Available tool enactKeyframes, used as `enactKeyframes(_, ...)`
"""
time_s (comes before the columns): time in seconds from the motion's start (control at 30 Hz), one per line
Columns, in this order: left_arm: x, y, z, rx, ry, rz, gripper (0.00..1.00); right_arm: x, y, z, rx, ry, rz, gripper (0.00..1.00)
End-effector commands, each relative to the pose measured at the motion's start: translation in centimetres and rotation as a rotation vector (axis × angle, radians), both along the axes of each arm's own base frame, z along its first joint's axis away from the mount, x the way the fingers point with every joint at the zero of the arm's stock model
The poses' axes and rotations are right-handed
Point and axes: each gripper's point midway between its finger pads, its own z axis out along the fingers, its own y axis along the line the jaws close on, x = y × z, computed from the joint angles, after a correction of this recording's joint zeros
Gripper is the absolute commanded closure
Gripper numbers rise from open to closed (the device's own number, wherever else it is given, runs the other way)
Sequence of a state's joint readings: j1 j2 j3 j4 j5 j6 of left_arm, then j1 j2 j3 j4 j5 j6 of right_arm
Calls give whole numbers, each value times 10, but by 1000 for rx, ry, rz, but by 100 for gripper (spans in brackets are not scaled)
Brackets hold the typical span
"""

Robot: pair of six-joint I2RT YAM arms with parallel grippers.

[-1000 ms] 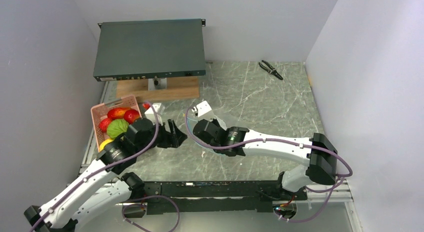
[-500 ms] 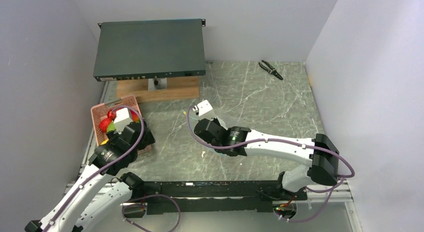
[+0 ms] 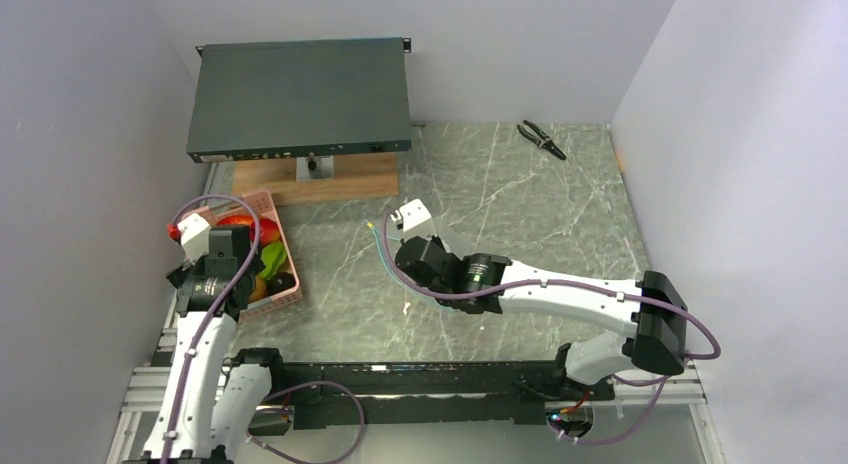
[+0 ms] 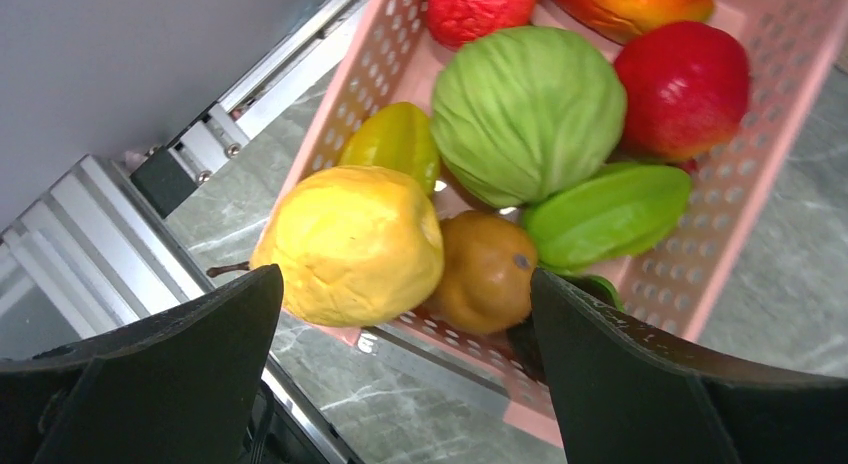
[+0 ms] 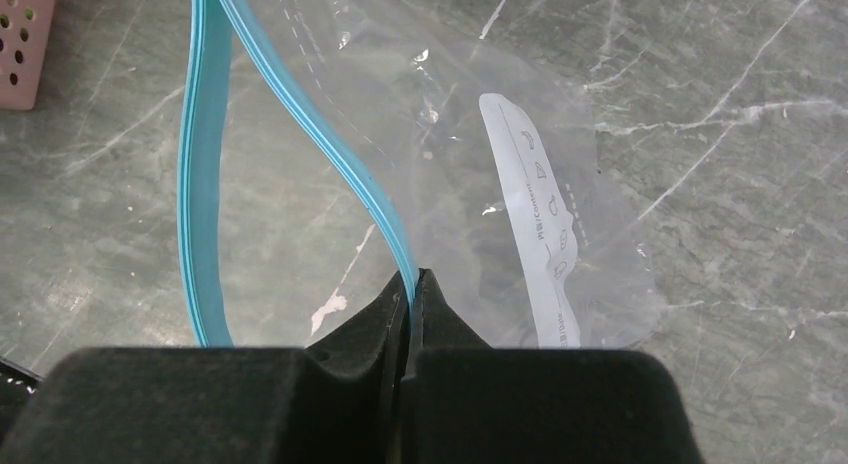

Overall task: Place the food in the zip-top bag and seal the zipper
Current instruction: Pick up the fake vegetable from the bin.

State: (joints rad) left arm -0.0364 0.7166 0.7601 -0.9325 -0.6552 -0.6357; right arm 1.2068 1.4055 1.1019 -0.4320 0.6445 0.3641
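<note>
Food: all in the pink slotted plastic basket at the left edge of the grey marble-patterned table. None bagged yet.
- Lumpy yellow fruit at the basket's nearest corner, touching a brown pear.
- Behind them: round green cabbage, long green starfruit, red apple.

Clear thin plastic zip-top bag: held up off the table by the right jaws, over the table's middle, right of the basket and apart from it. White label panel faces up.
- Teal-blue zipper strip unsealed; its two lips bow apart into a loop, so the mouth stands open.
- Top view: strip's long axis runs roughly far edge to near edge; mouth faces the left edge, toward the basket.

Left arm: left jaws spread wide, empty, hanging over the basket. The yellow fruit and pear lie between and just ahead of them.

Right arm: right jaws closed, pinching one lip of the zipper strip.

Judgement: the left arm is far nearer the food, so the pick falls to it. The carry then goes rightward, across the strip's length into the mouth. The held lip must not sag.
</note>
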Motion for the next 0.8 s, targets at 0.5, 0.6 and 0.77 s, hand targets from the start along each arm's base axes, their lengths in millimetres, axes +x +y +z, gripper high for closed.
enactKeyframes(0.5,-7,31,-46,-110,81,270,0,-1,5,18,75,-14,13,100)
enactKeyframes(0.6,-8,35,-48,-94,63,278,0,-1,4,17,72,-14,11,100)
enactKeyframes(0.77,-3,35,-50,-100,50,258,1,-1,4,17,72,-11,12,100)
